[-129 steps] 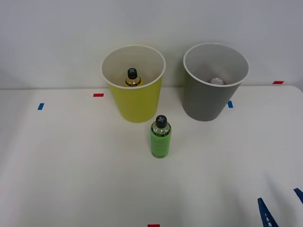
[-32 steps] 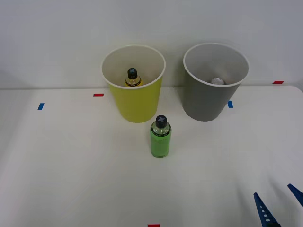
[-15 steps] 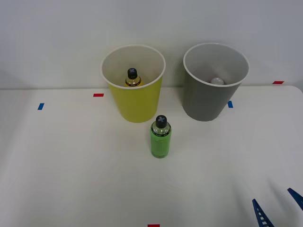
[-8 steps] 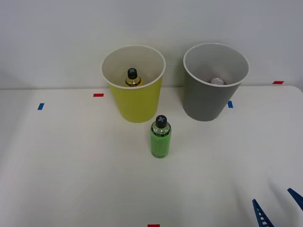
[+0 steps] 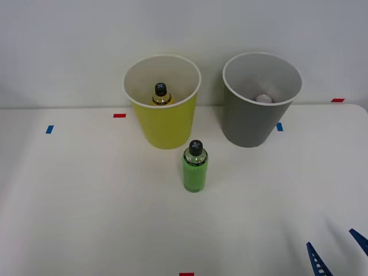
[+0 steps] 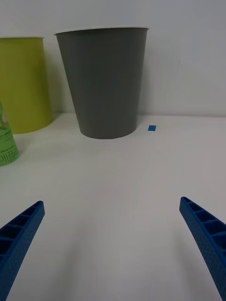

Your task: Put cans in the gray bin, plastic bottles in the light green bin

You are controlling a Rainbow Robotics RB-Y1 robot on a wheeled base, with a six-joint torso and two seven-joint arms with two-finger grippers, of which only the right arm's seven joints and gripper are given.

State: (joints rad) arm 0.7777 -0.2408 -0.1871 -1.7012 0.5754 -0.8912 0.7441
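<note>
— Anything different from a moment ago?

— Hardly. The right gripper [image 5: 339, 256] sits low at the near right corner of the bench [image 5: 86, 201], about where it was half a second back; over the last couple of seconds it only dipped slightly. Nothing on the bench has shifted.

— So where does the sorting stand?

— The amber bottle [image 5: 161, 95] is already inside the light green bin [image 5: 164, 123], and a silver top showing inside the gray bin [image 5: 253, 118] looks like the can [image 5: 263, 99]. I'd say only the green bottle [image 5: 195, 167] is left. It stands upright just in front of the light green bin.

— And the fingers?

— Spread wide, holding nothing and touching nothing. From the wrist you see one blue finger [image 6: 19, 235] at each corner, bare bench between them, the gray bin straight ahead. The green bottle is off to the side, well apart from them.
</note>
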